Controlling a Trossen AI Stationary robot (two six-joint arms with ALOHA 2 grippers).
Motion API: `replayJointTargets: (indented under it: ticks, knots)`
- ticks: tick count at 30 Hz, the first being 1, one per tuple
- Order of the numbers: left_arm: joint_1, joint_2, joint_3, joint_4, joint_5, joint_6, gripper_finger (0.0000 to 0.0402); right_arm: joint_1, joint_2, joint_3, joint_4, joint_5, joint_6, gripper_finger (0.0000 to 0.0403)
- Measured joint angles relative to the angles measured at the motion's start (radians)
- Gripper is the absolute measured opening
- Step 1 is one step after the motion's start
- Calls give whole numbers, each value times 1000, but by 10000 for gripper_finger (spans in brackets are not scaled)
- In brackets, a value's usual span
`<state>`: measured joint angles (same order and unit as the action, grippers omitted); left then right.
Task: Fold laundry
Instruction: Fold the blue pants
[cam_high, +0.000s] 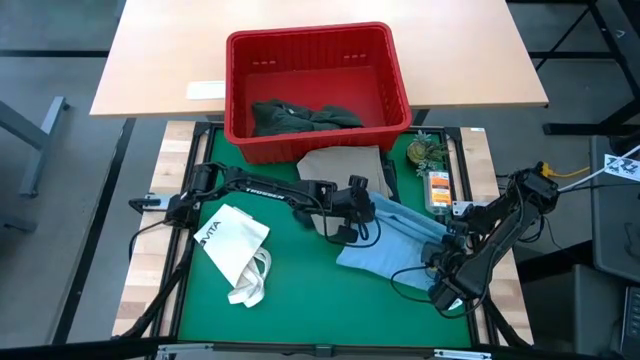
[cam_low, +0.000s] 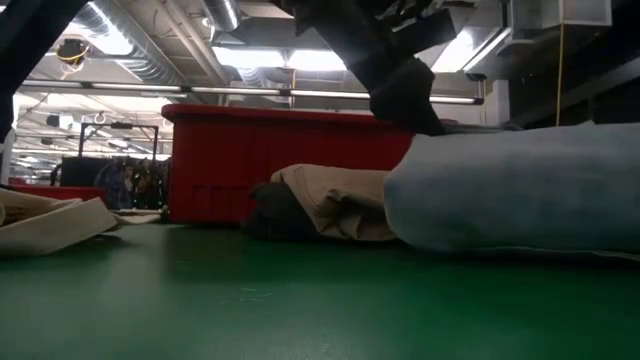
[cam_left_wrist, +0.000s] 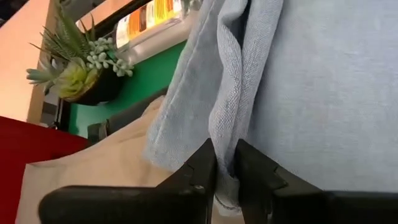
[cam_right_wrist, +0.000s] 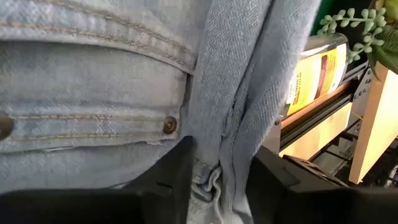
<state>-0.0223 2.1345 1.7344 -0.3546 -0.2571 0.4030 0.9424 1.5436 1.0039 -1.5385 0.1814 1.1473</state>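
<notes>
Green matting (cam_high: 300, 300) covers the work surface in the lower half of the high view, with a pale wooden table (cam_high: 160, 50) across the top of the frame. At lower left of centre lies a white tote bag (cam_high: 235, 245) with dark lettering, its loop handles trailing toward the bottom edge. Above it, upper centre, a red basket (cam_high: 390, 70) holds a dark green-grey garment (cam_high: 300, 117). Just below the basket a beige piece (cam_high: 345, 163) lies on the matting, touching the light blue denim piece (cam_high: 395, 250) that spreads right of centre. The left gripper (cam_high: 358, 205) sits at the frame's middle on the blue cloth's upper left edge; its wrist view shows the fingers (cam_left_wrist: 199, 168) drawn narrow, pinching a fold of that cloth. Right of centre, near the upper right of the matting, stand a small potted succulent (cam_high: 428, 152) and a bottle with an orange label (cam_high: 437, 190). The right gripper (cam_high: 452, 235) meets the blue cloth's right edge, its fingers (cam_right_wrist: 177, 171) closed onto a denim seam beside a rivet
</notes>
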Motion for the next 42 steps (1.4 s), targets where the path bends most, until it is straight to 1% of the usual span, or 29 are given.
replayJointTargets:
  ticks: [3, 8, 12, 15, 16, 18, 21, 23, 27, 30, 32, 35, 37, 39, 42]
  knots:
    - [0, 0, 0, 3, -39, -4, 64, 0, 0, 0, -9, 0, 0, 149]
    - [2, 0, 0, 8, -126, 0, 109, 0, 0, 0, -38, -9, -1, 178]
    - [2, -1, 0, 31, -162, 7, 128, 0, -2, 0, -33, -42, -29, 182]
    - [0, -2, 31, 31, -169, 19, 128, -11, -3, 9, -34, -120, -67, 178]
    - [-3, -3, 45, 33, -158, 18, 128, -18, -3, 15, -33, -142, -69, 177]
    - [-12, -6, 74, 37, -106, 18, 126, -28, -3, 32, -35, -167, -77, 176]
    - [-35, -6, 101, 27, -2, 2, 126, -42, -3, 78, -34, -164, -94, 175]
    - [-53, -6, 109, 16, 53, -27, 126, -41, -3, 121, -33, -125, -98, 175]
    - [-90, -6, 127, -42, 166, -72, 126, -39, -4, 197, -20, 9, -98, 175]
    - [-121, -6, 127, -110, 268, -85, 125, -39, -4, 203, 19, 106, -99, 175]
    - [-138, -2, 127, -151, 311, -86, 125, -39, -4, 192, 58, 155, -100, 175]
    - [-155, 5, 126, -190, 320, -82, 125, -39, -4, 158, 123, 174, -108, 175]
    - [-154, 22, 123, -166, 318, -80, 125, -39, -4, 124, 152, 177, -108, 175]
    - [-151, 43, 115, -176, 294, -70, 125, -39, -4, 83, 199, 177, -106, 175]
    - [-138, 83, 112, -165, 228, -53, 125, -40, -3, 18, 239, 174, -95, 175]
